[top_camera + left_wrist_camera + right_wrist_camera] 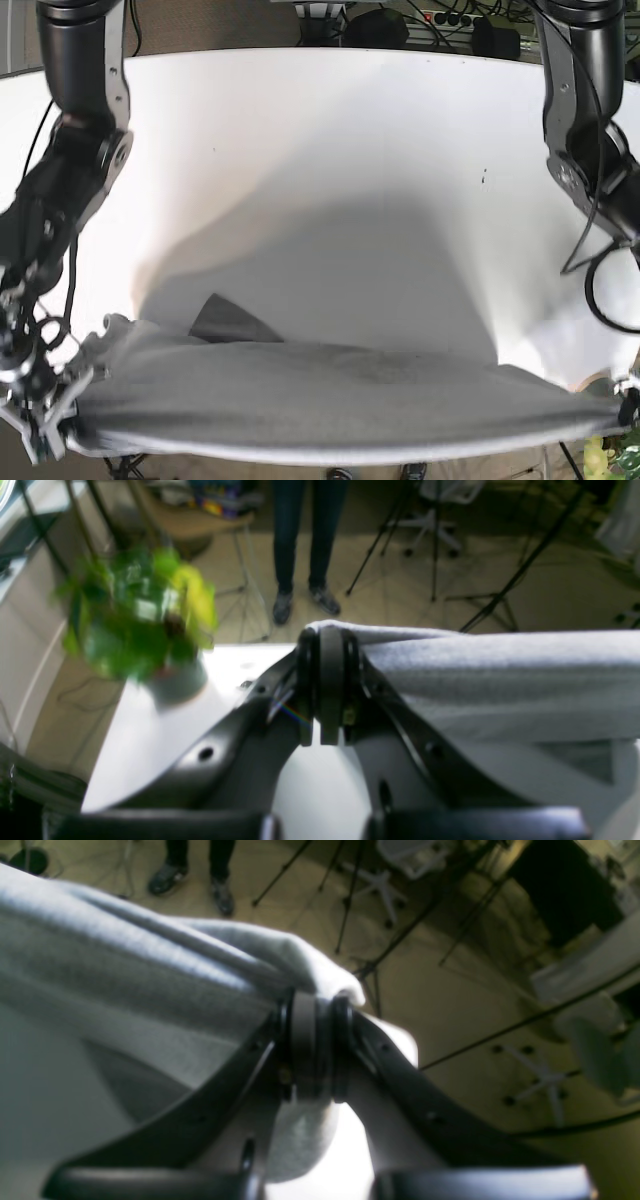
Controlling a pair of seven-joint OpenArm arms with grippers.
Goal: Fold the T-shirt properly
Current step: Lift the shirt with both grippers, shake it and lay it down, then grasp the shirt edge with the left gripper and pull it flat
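T-shirt [340,395] stretched sideways above the white table [330,130].
Left gripper [327,680] and right gripper [312,1045] each pinch one end.

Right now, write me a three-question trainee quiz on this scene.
1. True or false: the left gripper and the right gripper each pinch the shirt.
2. The plant shows in which wrist view? A) left B) right C) neither
3. Fill in: between the grippers the shirt's held edge is stretched ____ the table, not lying flat on it.

Key: 1 true; 2 A; 3 above.
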